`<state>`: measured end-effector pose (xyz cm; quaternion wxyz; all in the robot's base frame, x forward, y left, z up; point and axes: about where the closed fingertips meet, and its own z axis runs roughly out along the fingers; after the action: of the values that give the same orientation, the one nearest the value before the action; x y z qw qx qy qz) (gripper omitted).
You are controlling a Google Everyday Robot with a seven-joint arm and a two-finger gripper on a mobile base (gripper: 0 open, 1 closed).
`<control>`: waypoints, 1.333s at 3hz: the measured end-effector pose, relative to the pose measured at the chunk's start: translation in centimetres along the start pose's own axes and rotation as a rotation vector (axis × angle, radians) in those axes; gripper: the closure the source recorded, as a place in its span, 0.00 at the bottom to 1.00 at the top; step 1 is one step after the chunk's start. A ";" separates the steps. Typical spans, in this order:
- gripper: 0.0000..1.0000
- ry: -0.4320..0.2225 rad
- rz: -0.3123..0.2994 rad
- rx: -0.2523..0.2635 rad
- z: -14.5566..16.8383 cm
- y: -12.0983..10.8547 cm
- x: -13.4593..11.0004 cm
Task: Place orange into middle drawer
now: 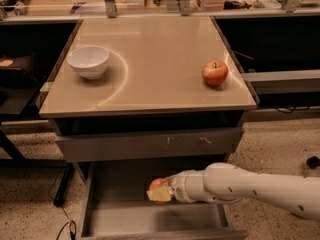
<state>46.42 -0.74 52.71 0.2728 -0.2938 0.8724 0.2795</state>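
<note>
Orange (157, 184), round and so without any long axis, sits low in the frame just left of centre, held above the floor of the middle drawer (125, 220). Which way its stem dimple faces cannot be told. The claw (160, 194) is clamped on the fruit, with a pale fingertip (159, 196) across its lower side. The white arm (255, 186) comes in from the lower right edge and stretches almost level toward the left, over the pulled-out drawer. Above it is a closed drawer front (150, 144) with pale scratches. On the bench (160, 44), a white bowl (88, 61) stands upright at upper left, and a red apple (215, 73) sits stem-up at right, well apart.
</note>
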 end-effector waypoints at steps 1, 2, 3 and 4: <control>1.00 -0.018 0.021 0.060 1.2 -2.3 0.9; 1.00 -0.057 0.075 0.075 5.3 -4.5 2.1; 1.00 -0.055 0.081 0.072 5.6 -4.5 2.4; 1.00 -0.043 0.086 0.068 6.4 -4.2 2.8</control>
<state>49.27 -0.45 45.12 0.2892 -0.2405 0.8871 0.2675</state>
